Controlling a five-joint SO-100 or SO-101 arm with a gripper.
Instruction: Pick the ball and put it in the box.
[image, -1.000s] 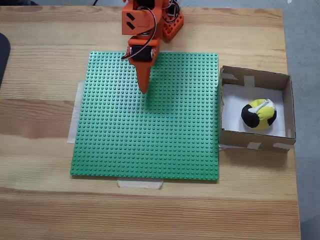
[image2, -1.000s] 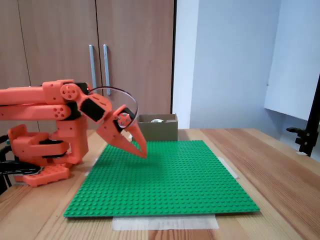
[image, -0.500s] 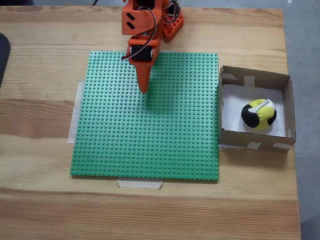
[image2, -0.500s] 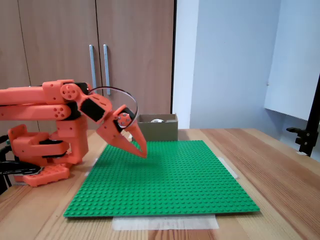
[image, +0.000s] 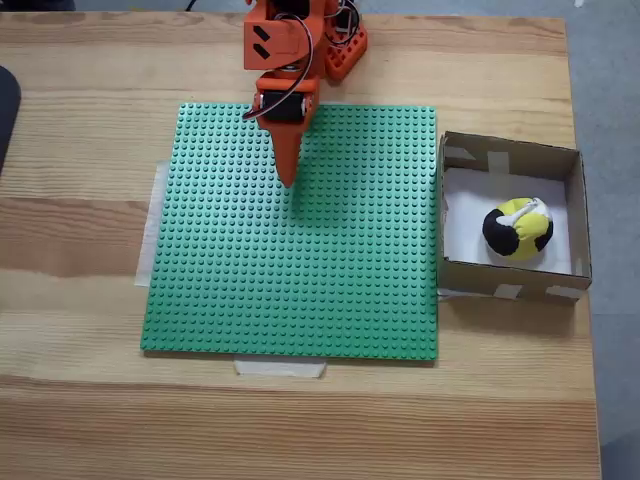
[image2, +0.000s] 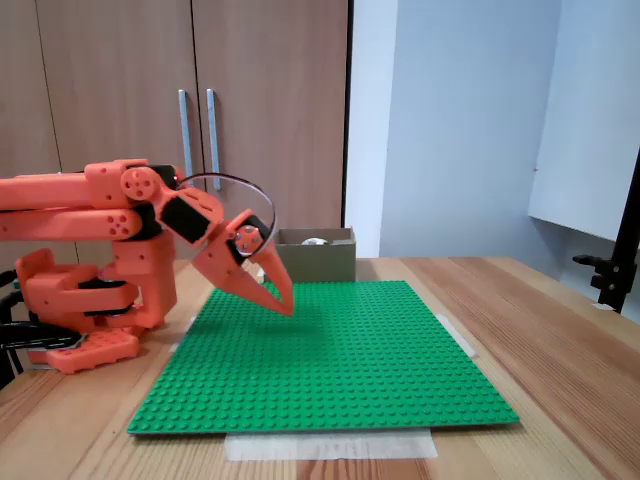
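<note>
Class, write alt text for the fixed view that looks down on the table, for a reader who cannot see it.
A yellow, black and white ball lies inside a cardboard box at the right edge of a green studded baseplate. The orange arm's gripper points down over the plate's upper part, jaws closed and empty, away from the box.

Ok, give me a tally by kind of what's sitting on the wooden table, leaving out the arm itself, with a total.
Green studded baseplate: 1
Brown cardboard box: 1
Yellow, black and white ball, lying inside the box: 1
Total: 3
The closed gripper holds nothing.
</note>
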